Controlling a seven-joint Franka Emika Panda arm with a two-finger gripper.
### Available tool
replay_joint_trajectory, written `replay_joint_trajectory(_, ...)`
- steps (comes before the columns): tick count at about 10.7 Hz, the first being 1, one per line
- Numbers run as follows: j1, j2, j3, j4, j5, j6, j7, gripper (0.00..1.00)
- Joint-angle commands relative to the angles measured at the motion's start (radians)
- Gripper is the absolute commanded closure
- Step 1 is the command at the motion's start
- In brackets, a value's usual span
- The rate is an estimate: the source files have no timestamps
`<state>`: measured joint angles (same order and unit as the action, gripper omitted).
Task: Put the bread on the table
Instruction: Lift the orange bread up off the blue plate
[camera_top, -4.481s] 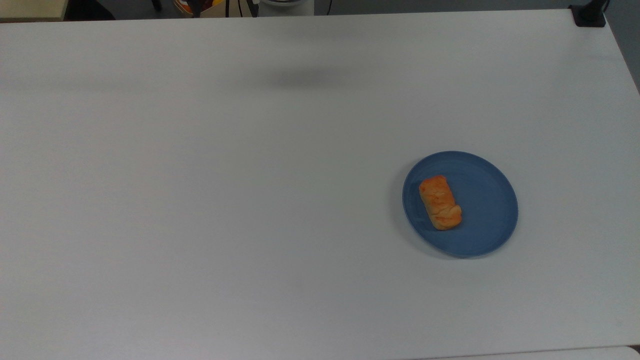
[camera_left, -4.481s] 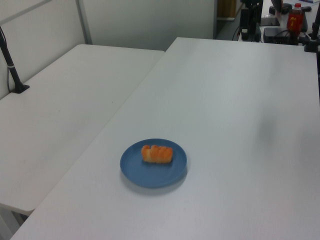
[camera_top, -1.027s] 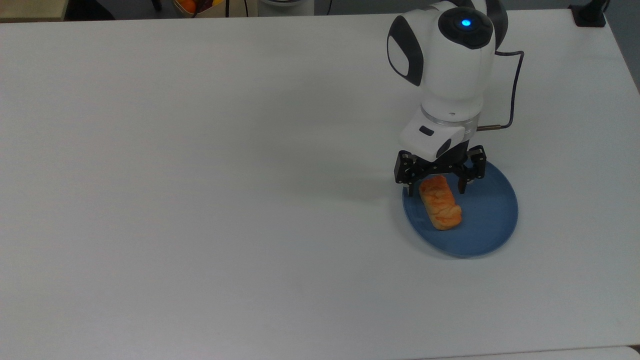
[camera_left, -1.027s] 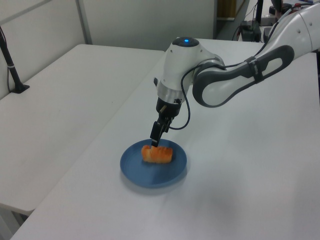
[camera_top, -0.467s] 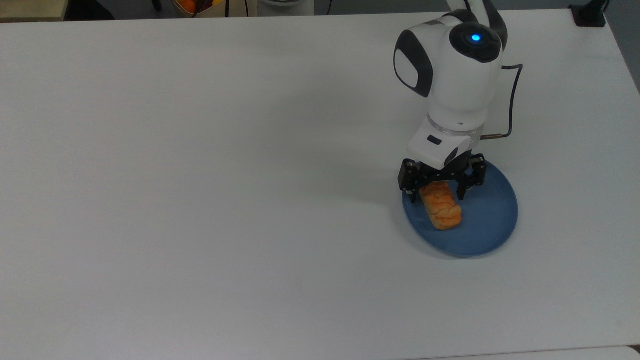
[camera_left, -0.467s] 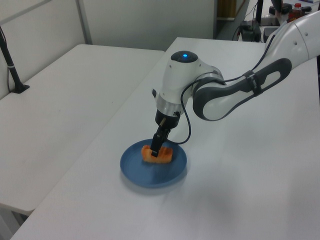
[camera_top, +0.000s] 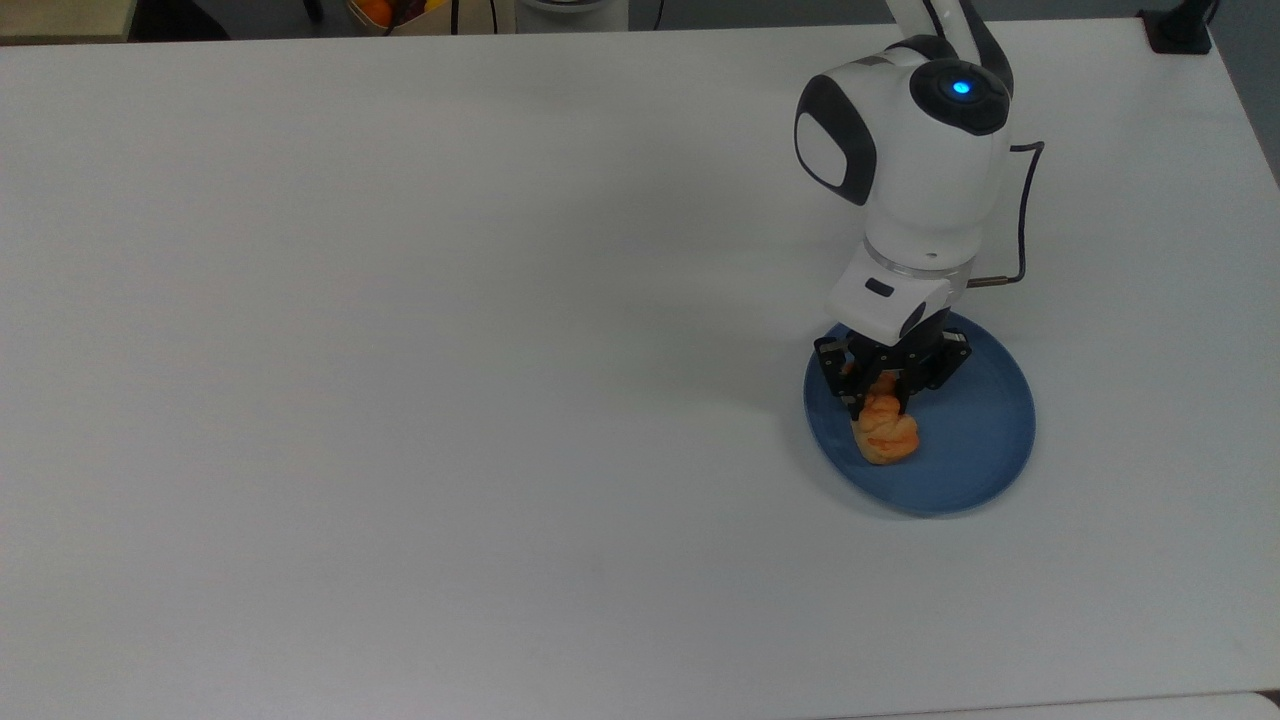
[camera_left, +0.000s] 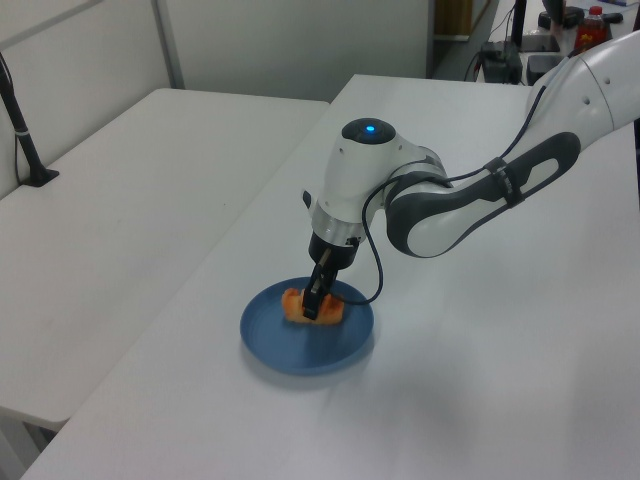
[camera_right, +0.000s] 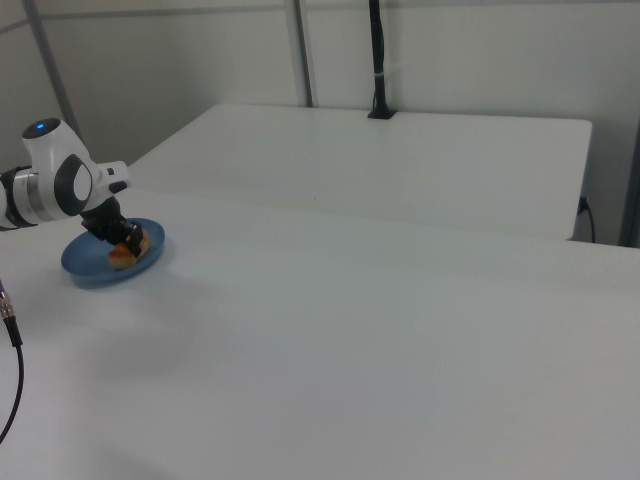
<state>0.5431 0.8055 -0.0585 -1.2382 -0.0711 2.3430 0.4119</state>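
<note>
The hand (camera_top: 878, 398) pinches the bread (camera_top: 884, 430) across its middle, directly beneath it on the blue plate (camera_top: 975, 455). It looks soft and light (already squashed), so gentle pressure suits; bare counter (camera_top: 400, 350) lies beside.

White arm bent at elbow, wrist pointing down, gripper (camera_top: 879, 405) low, black fingers (camera_top: 856, 396) drawn close, apparently pinching, cable looping off wrist.
</note>
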Motion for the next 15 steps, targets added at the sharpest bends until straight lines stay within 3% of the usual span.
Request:
replay_joint_trajectory(1, 0.021, 0.011, -0.02, 0.016, -0.024, 0.009, 0.03, 1.0)
replay_joint_trajectory(3, 0.023, -0.002, -0.021, 0.016, -0.032, 0.004, 0.03, 1.0)
replay_joint_trajectory(8, 0.001, -0.158, -0.021, -0.023, -0.033, -0.057, 0.025, 1.0)
replay_joint_trajectory(13, -0.104, -0.354, -0.015, -0.164, -0.016, -0.068, -0.039, 1.0)
replay_joint_trajectory(15, -0.153, -0.377, -0.015, -0.17, -0.013, -0.096, -0.08, 1.0)
